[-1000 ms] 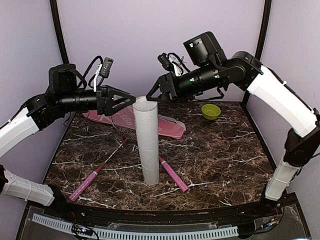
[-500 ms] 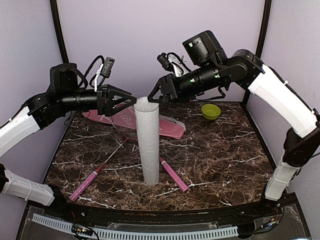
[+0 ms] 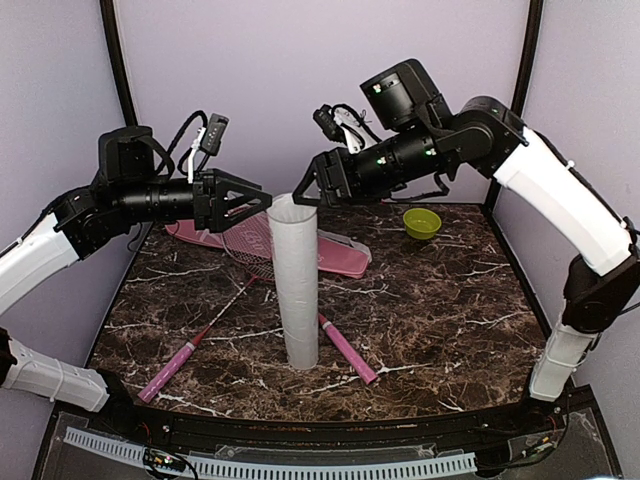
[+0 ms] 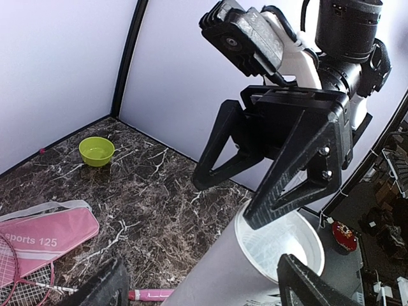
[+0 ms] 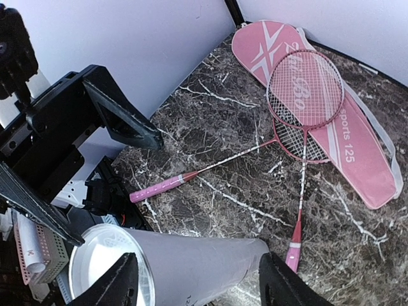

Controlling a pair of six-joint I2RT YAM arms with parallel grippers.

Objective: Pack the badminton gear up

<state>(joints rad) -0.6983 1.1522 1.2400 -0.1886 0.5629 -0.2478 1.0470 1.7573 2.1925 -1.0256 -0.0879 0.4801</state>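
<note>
The tall white tube stands upright mid-table with its top open. My left gripper is open and empty, just left of the tube's rim. My right gripper is open and empty, just above and right of the rim. In the left wrist view the tube's mouth lies between my open fingers. In the right wrist view the tube also sits between open fingers. Two rackets lie crossed, heads on the pink cover, pink handles toward the front. No loose shuttlecock shows.
A small lime-green bowl sits at the back right of the marble table. Purple walls with black corner posts close in the back and sides. The second racket handle lies right beside the tube's base.
My right gripper has opened wider near the tube's rim. The left arm, tube, rackets and cover have not moved.
</note>
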